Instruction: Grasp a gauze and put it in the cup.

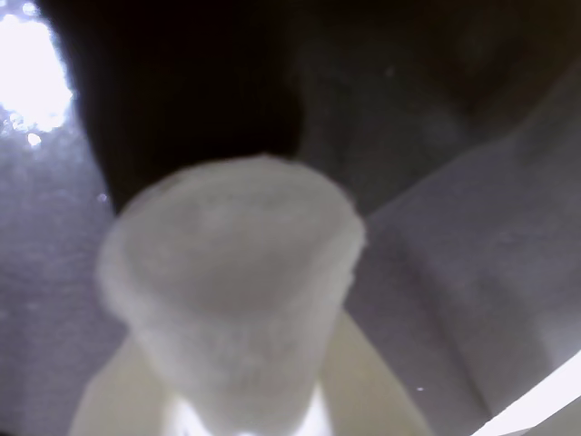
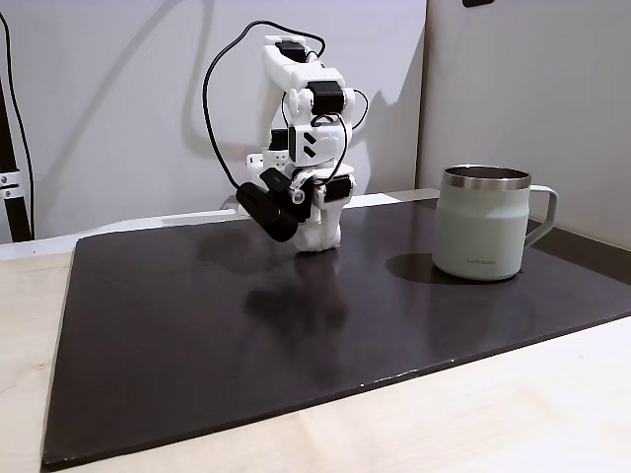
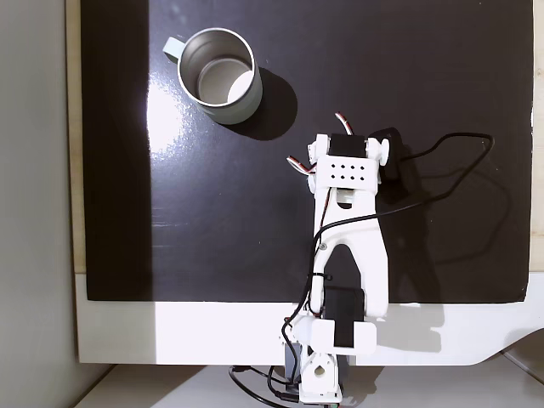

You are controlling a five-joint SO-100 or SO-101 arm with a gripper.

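**Q:** Gripper (image 2: 317,232) status, anyone? What are we looking at?

**A:** Clamped on the gauze (image 1: 231,282), as far as we can see. In the wrist view the fuzzy white roll sits right in front of the lens, pinched at its lower end between pale fingers (image 1: 372,381), with its round end pointing away from us. It's blurry, so we can't say more about the grip than that.

**Q:** And where's the cup?

**A:** We see the cup (image 2: 485,222) standing upright on the dark mat (image 2: 197,345), well to the right of the arm (image 2: 306,108) in a fixed view from the side, handle sticking out right. In a fixed view from above, the cup (image 3: 219,76) is up at the far left, open mouth up, well apart from the gripper head (image 3: 344,170).

**Q:** Anything between the two?

**A:** Just bare mat with the cup's dark shadow. We've got a black cable (image 3: 442,153) looping off to the right of the arm, on the side away from the cup. The arm's white base (image 3: 331,340) sits on a white strip at the near edge.
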